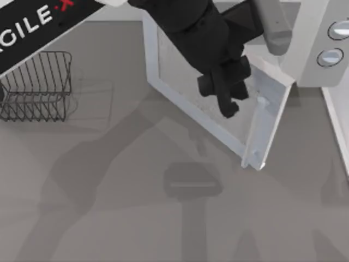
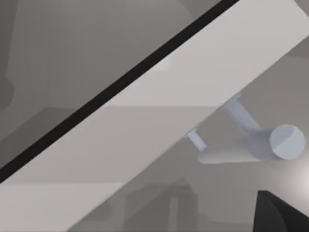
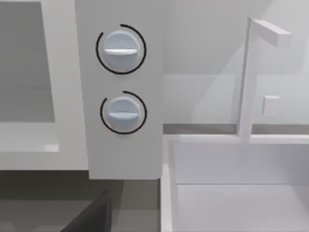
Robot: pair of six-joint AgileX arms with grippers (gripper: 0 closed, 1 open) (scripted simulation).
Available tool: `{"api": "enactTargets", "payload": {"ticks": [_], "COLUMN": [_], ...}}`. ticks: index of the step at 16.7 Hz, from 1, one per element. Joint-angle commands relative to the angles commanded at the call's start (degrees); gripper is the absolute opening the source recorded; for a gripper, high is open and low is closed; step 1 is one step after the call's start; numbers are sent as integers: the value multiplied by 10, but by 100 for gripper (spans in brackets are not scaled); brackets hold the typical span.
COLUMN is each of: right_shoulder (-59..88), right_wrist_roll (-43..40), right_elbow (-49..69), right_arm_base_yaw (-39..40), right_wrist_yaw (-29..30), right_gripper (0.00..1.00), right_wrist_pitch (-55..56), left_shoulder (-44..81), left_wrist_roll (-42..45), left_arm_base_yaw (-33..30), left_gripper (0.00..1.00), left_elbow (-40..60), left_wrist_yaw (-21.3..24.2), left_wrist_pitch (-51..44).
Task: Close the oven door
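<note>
The oven door (image 1: 218,98) stood ajar at one o'clock on the table, my left gripper (image 1: 226,90) over its window, fingers' spread untellable. I judged it rigid, hinged, light; best pushed flat near the handle (image 2: 251,145).

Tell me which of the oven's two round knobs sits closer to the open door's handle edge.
The lower knob on the oven body, nearer the door. The other knob lies farther up the panel. The left hand hovers over the door.
</note>
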Motion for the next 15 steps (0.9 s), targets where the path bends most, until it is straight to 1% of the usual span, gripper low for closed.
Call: {"api": "enactTargets", "payload": {"ticks": [4, 9, 15], "right_shoulder": [0, 0, 0], "right_wrist_roll": [0, 0, 0], "right_elbow": [0, 0, 0], "right_arm_base_yaw": [0, 0, 0], "right_wrist_yaw": [0, 0, 0], "right_gripper": [100, 100, 100], "right_wrist_pitch": [0, 0, 0], "left_shoulder": [-4, 52, 48], "left_wrist_roll": [-1, -41, -37], "left_arm_base_yaw": [-8, 21, 16], "left_gripper": [0, 0, 0], "left_elbow": [7, 27, 25], "left_wrist_yaw": [1, -28, -25], "left_wrist_pitch": [-2, 37, 36]}}
